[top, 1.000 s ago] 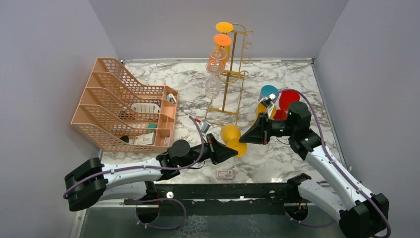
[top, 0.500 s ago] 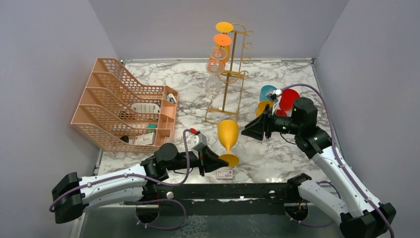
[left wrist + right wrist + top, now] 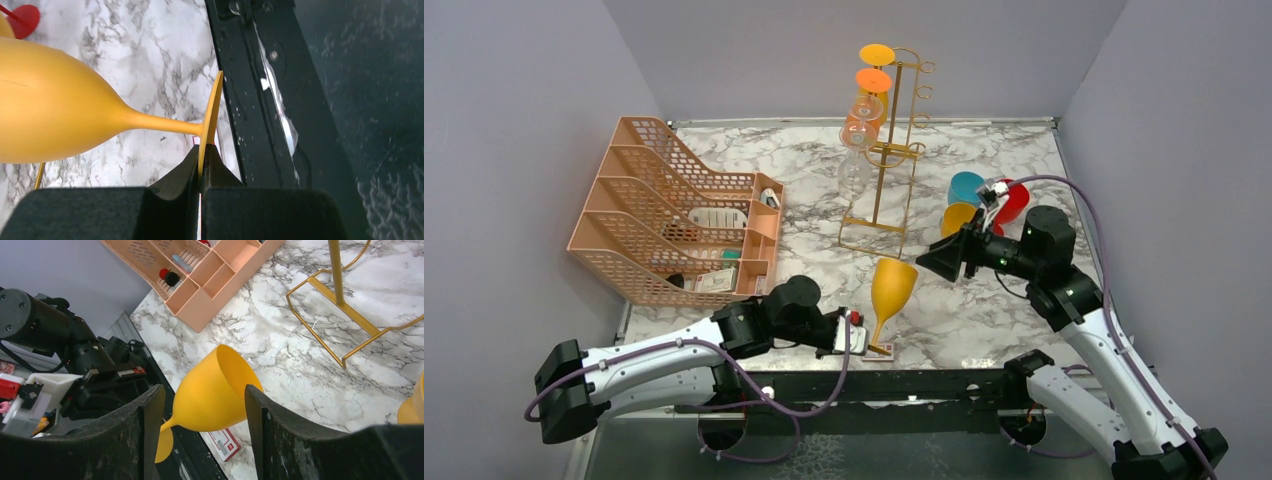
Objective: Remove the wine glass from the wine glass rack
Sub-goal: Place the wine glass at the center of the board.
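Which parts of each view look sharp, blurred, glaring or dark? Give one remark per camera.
Top external: even, soft light, with no hard shadows on the marble table. Left wrist: a torn whitish strip on the black rail; the left gripper is dark and nearly featureless. Right wrist: the right gripper is blurred up close, while the wine glass rack is sharp.
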Motion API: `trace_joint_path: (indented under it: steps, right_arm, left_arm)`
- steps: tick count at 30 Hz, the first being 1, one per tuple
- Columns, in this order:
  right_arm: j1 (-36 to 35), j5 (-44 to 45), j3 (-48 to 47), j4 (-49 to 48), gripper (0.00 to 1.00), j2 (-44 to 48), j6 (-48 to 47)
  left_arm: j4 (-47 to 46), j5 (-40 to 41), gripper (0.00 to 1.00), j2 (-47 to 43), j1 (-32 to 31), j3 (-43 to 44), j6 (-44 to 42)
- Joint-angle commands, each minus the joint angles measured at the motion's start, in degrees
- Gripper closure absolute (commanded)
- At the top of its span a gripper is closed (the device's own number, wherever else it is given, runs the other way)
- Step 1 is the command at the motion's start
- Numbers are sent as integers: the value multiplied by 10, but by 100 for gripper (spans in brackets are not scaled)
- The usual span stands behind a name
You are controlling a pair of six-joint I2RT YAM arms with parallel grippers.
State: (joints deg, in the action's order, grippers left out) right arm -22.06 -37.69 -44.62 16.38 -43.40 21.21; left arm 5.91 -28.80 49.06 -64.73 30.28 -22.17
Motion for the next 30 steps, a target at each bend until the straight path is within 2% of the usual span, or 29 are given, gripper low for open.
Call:
trace_joint_path:
  steps: [1, 8, 14, 17, 19, 27, 30]
  right_arm:
    - [-1, -24, 5, -18, 37, -10, 7]
    - [-2, -99, -8, -16, 36, -86, 27]
    - [-4, -216, -5, -69, 37, -152, 78]
    - [-25, -223, -4, -81, 38, -187, 87]
    - [-41, -206, -7, -64, 42, -205, 75]
    - [-65, -238, -7, -76, 60, -242, 68]
    - [-65, -252, -10, -73, 61, -242, 66]
  left_arm:
    - [63, -41, 100, -2, 0, 3, -119]
    - [0, -18, 100, -59, 0, -62, -137]
    - [-3, -20, 100, -67, 0, -66, -135]
    - [-1, -27, 100, -69, 0, -66, -134]
    - [0, -24, 100, -74, 0, -68, -132]
    - [13, -2, 100, -81, 0, -73, -130]
    - [22, 9, 100, -72, 0, -73, -133]
